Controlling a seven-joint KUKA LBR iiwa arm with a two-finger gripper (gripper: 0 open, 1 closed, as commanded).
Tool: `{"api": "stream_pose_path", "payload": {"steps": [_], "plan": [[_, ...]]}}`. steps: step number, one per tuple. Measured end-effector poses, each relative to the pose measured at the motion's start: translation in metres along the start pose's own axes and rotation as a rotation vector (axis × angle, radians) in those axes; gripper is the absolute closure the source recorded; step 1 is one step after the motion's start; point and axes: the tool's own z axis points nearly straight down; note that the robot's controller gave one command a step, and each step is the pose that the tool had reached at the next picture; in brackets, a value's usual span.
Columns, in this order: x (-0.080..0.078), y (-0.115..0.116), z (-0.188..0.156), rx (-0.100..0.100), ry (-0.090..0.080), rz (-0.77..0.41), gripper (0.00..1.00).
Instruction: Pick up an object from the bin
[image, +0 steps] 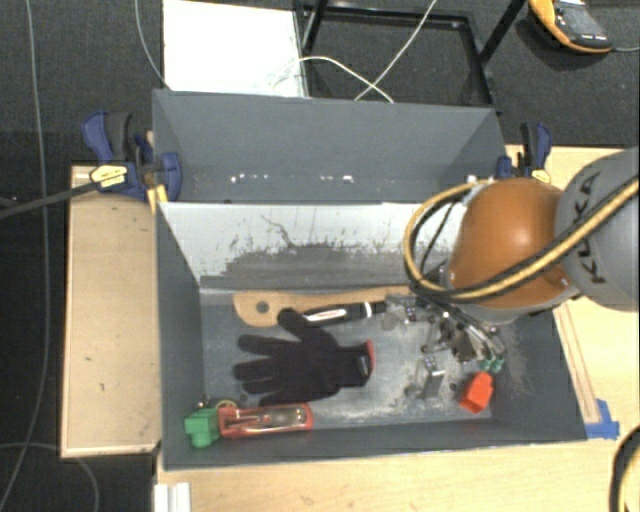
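Gripper (430, 378) low over bin (300, 240) floor, right side, open or closed unclear (wrist clutter in the way); small orange block (477, 392) just beside. Risk: off-centre descent nudges block aside, closing on bare metal.

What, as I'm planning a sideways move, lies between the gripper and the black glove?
No object: in the camera view, only bare, scuffed bin floor separates the gripper from the cuff of the black glove.
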Motion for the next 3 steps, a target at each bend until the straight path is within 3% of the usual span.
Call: {"api": "stream_pose_path", "payload": {"steps": [1,2,3], "plan": [[0.014,0.004,0.002,0.005,-0.004,0.082,0.0],[-0.026,0.092,0.038,-0.002,-0.002,0.017,0.0],[-0.021,0.092,0.052,-0.003,-0.008,0.068,0.0]]}}
